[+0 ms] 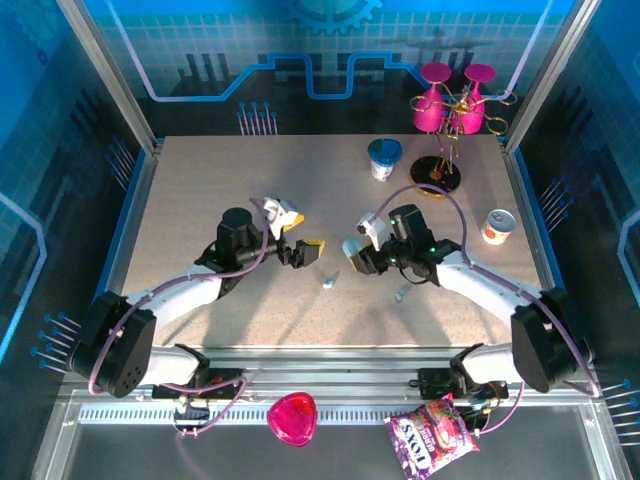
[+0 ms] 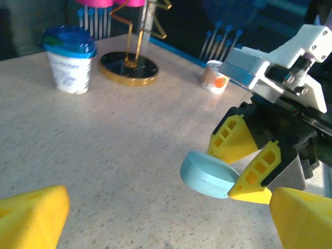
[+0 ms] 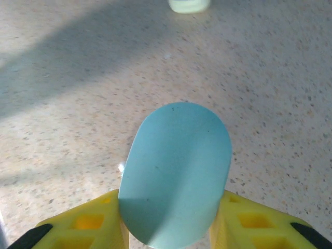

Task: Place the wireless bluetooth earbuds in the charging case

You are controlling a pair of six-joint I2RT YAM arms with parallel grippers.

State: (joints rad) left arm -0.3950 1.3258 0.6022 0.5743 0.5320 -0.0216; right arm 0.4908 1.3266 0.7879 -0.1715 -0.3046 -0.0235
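From above, the speckled beige table [image 1: 200, 190] carries two tiny, rounded, pale blue-white earbuds: one [image 1: 328, 282] lies between the two grippers and nearer the arm bases, the other [image 1: 400, 295] lies beside the right arm. The left gripper [image 1: 300, 247] has its jaws spread and holds nothing. The right gripper [image 1: 352, 257] clamps a pale charging case [image 1: 355, 248]. Farther back stand a white yogurt cup [image 1: 384, 158] with a blue lid, a thin gold wire stand [image 1: 440, 165] hung with glossy pink glasses, and a small can [image 1: 497, 226].

The left wrist camera shows the left gripper [image 2: 168, 207] with its yellow wedge fingers [image 2: 31, 215] far apart. Beyond them, the right gripper [image 2: 222, 174] pinches the smooth, pebble-like, light-blue charging case [image 2: 205, 174] by its edges, tilted above the tabletop.

The right wrist camera shows the matte oval charging case [image 3: 176, 171] wedged between ribbed yellow fingers [image 3: 88, 225] of the right gripper [image 3: 174, 228], over the grainy table [image 3: 270, 78].
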